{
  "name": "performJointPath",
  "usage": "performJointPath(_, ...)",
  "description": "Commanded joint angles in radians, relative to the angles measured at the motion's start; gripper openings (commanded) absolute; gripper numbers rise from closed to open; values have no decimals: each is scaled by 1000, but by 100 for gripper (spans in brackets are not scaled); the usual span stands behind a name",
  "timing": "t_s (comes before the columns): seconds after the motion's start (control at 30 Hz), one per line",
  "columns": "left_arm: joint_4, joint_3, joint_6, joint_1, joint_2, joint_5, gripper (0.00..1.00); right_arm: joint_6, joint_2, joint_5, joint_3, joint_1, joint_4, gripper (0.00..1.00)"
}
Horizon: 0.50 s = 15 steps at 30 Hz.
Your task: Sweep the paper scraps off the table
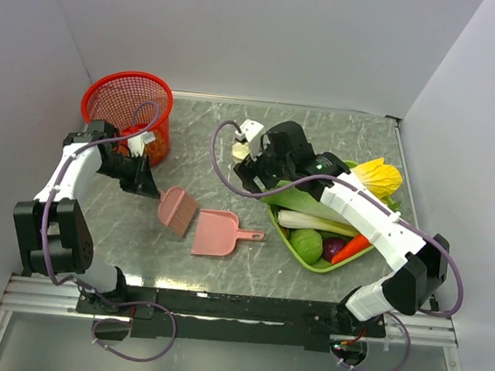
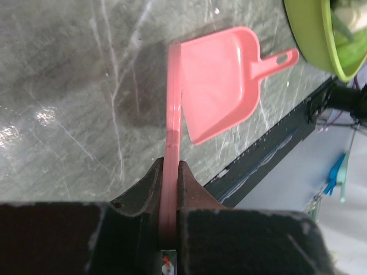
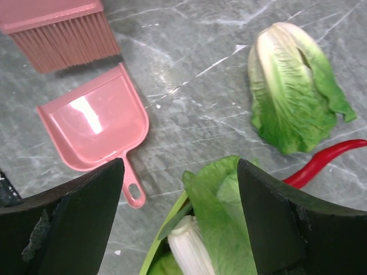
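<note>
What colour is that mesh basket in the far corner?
The basket is red, clearest in the top external view.

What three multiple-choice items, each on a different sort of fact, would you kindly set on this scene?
1. Where does the red basket stand?
A. at the table's far left corner
B. at its near right corner
C. at its middle

2. What colour is the dustpan?
A. blue
B. pink
C. yellow

3. How is the left gripper?
A. open and empty
B. shut on the dustpan
C. shut on the brush

Key:
1 A, since the top view shows it in the far left corner.
2 B, since all three views show it pink.
3 C, since the left wrist view shows it clamped on the brush's pink handle.
</note>
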<state>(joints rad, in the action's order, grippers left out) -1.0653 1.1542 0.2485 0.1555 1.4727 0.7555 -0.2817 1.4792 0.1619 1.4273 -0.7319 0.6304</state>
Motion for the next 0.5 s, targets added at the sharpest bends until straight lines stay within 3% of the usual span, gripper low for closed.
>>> performJointPath(0.0, 60, 24, -92, 3, 15, -18, 1, -14, -77, -33, 13, 12, -64, 87)
performJointPath(0.47, 33, 33, -65, 3, 64, -27, 1, -36, -42, -22, 31, 15, -67, 87)
